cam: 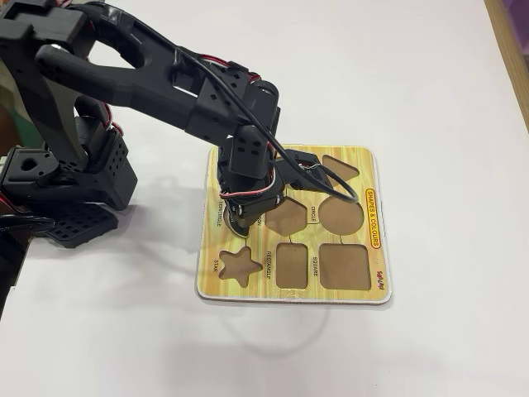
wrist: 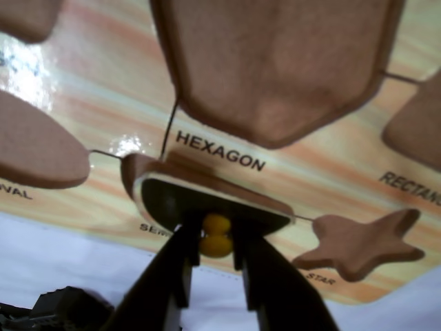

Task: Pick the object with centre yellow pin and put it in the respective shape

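Note:
In the wrist view my gripper [wrist: 216, 243] is shut on the yellow pin [wrist: 216, 234] of the semicircular object [wrist: 165, 200], whose dark face shows just past the fingers. The object sits tilted over the brown semicircle cutout [wrist: 148, 165] of the yellow wood-grain board [wrist: 124, 89], with its far edge raised; the label below is half hidden. In the fixed view the gripper [cam: 237, 218] points down at the board's [cam: 376, 277] left middle, and the arm covers most of the object and the cutout.
Around the semicircle lie the hexagon cutout [wrist: 275, 62], star cutout [wrist: 358, 241], oval cutout [wrist: 34, 148] and rectangle cutout [wrist: 420, 127]. In the fixed view the arm's base [cam: 58, 165] stands left of the board on a white table.

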